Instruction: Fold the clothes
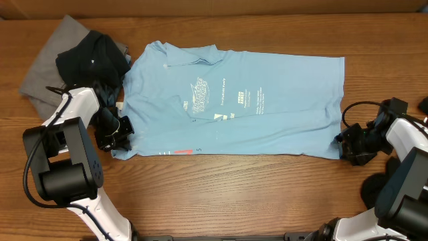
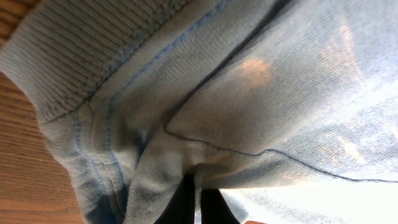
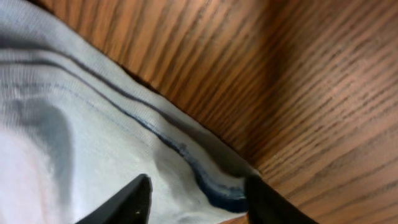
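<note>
— Pinching the near-left corner already, is it?
— Yes. The left gripper (image 1: 124, 131) is clamped on the light blue T-shirt (image 1: 267, 114) at that corner. In its wrist view the cloth bunches right over the closed tips, though I can't make out how deep the bite goes.
— And the other side?
— The right gripper (image 1: 344, 144) sits at the near-right corner with its fingers (image 3: 127, 199) apart, straddling the stitched hem (image 3: 186, 152), nothing pinched.
— Where's the shirt itself?
— Spread flat across the middle of the table (image 1: 234, 201), print up. The black shirt (image 1: 90, 59) lies on the grey shirt (image 1: 41, 75) just beside its left end.
— So how should the step be done?
— I'd close the right side squarely on the hem, taking every layer, before anything lifts. Then raise both corners together, level, and carry the near edge over to the far edge so it lands straight. An uneven lift would likely drag the cloth askew, and the left arm should steer clear of that heap.
</note>
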